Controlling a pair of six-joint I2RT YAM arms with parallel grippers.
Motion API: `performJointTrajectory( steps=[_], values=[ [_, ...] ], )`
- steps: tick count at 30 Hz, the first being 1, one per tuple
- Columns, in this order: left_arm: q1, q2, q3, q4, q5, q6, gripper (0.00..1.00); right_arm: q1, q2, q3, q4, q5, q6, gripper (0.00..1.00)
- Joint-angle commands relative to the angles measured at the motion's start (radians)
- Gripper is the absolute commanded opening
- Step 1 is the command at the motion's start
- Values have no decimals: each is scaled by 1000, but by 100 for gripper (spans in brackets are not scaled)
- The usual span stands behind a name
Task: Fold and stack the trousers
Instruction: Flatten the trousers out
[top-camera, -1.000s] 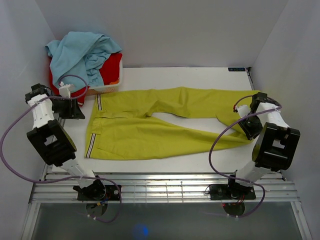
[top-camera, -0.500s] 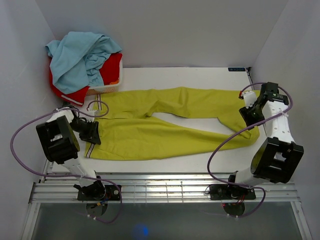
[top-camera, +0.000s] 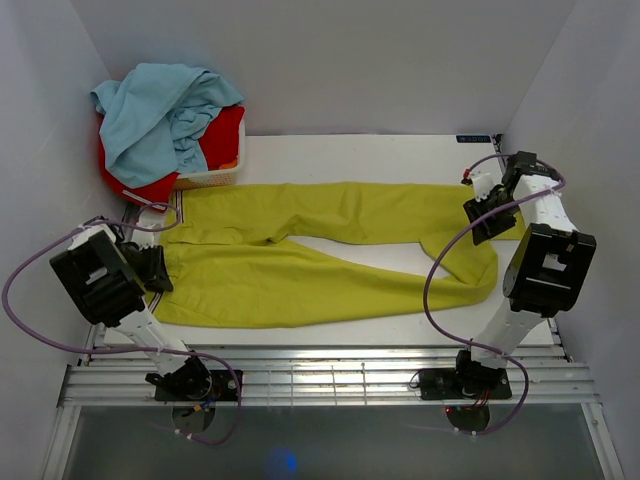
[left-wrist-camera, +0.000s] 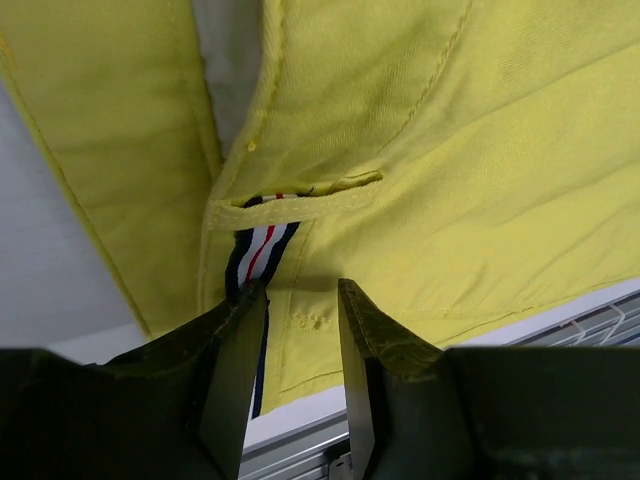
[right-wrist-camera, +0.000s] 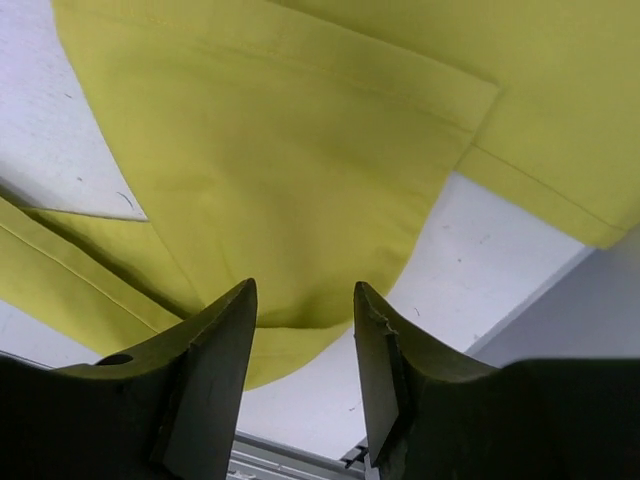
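the left gripper (left-wrist-camera: 300, 290) hovers half open over the waistband of the trousers (top-camera: 300, 275), clamping nothing, the striped label (left-wrist-camera: 262, 245) just beside one jaw; closing here may pinch only the top layer and drag the fold crooked; the trousers lie spread across the table (top-camera: 350, 155), waist left, legs right; farther off the right gripper (right-wrist-camera: 303, 292) hangs parted and empty above the leg ends, where a grab could catch one leg alone

The left gripper (top-camera: 162, 272) hides the waistband end of the trousers (top-camera: 300, 275); a light blue garment (top-camera: 160, 110) and a red garment (top-camera: 226, 135) cover most of the basket (top-camera: 215, 179)
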Motion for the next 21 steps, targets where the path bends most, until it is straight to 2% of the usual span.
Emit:
performJointTrajectory(
  steps=[1, 3, 7, 10, 11, 13, 17, 20, 21],
  values=[
    [15, 21, -17, 114, -169, 49, 48, 52, -14, 0, 27, -85, -7, 51],
    [27, 16, -11, 109, -160, 41, 50, 84, -31, -36, 70, -95, 10, 55],
    [48, -42, 75, -13, 88, 81, 53, 141, -52, -97, 121, -139, 6, 57],
    [42, -71, 202, -78, 196, 78, 54, 201, -46, -158, 167, -48, -17, 57],
    [38, -59, 242, -104, 263, 76, 55, 210, -49, -198, 228, -30, -22, 57],
    [21, -43, 340, -129, 302, 57, 55, 227, -51, -229, 287, 3, -28, 57],
    [-31, -7, 399, -116, 321, 34, 56, 270, -28, -257, 327, 30, -31, 56],
    [-67, 6, 341, -15, 264, -6, 56, 293, -15, -316, 391, 105, -25, 43],
    [-82, 15, 322, 33, 235, -25, 56, 290, -11, -329, 423, 129, -10, 23]
  ],
)
